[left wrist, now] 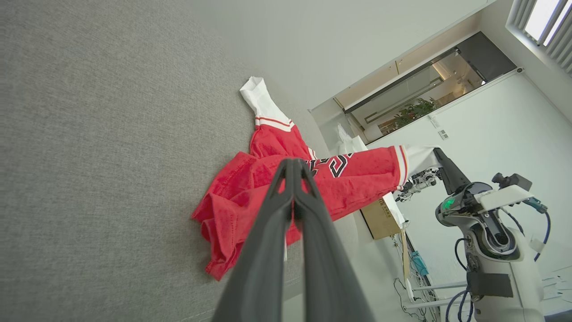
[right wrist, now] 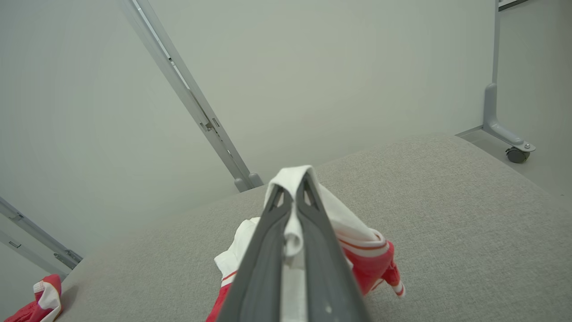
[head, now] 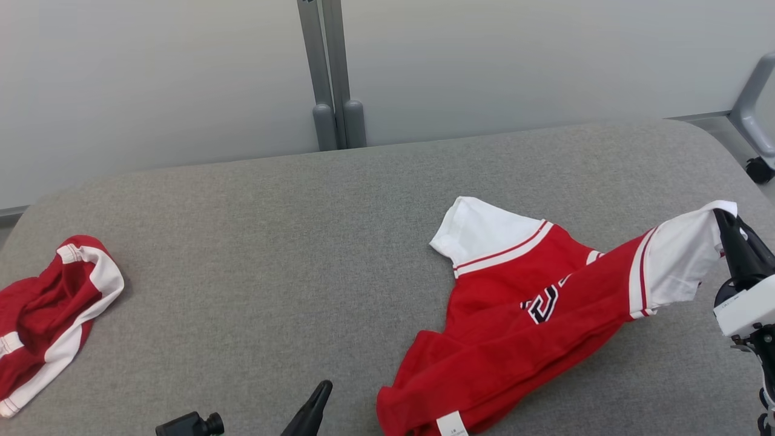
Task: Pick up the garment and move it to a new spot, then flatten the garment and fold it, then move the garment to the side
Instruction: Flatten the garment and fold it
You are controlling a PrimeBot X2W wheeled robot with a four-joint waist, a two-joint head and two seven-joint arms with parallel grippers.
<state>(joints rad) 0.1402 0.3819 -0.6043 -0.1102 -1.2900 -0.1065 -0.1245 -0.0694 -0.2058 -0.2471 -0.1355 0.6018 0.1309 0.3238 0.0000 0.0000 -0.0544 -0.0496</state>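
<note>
Garment: red jersey with white sleeves, on the right half of the grey desk; body crumpled on the surface, one sleeve lifted toward the right.
Right gripper: jaws clamped on that white sleeve's cuff, above the desk's right edge.
Left gripper: at the near edge, left of the jersey; jaws together, holding nothing.
Other cloth: second red-and-white piece, bunched at the left edge, well apart.

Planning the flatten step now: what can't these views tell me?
Head view: a fold half hides the black lettering on the red-and-white jersey.
Head view: its white label is too small to read.
Head view: the left edge cuts off the crumpled red-and-white garment.
</note>
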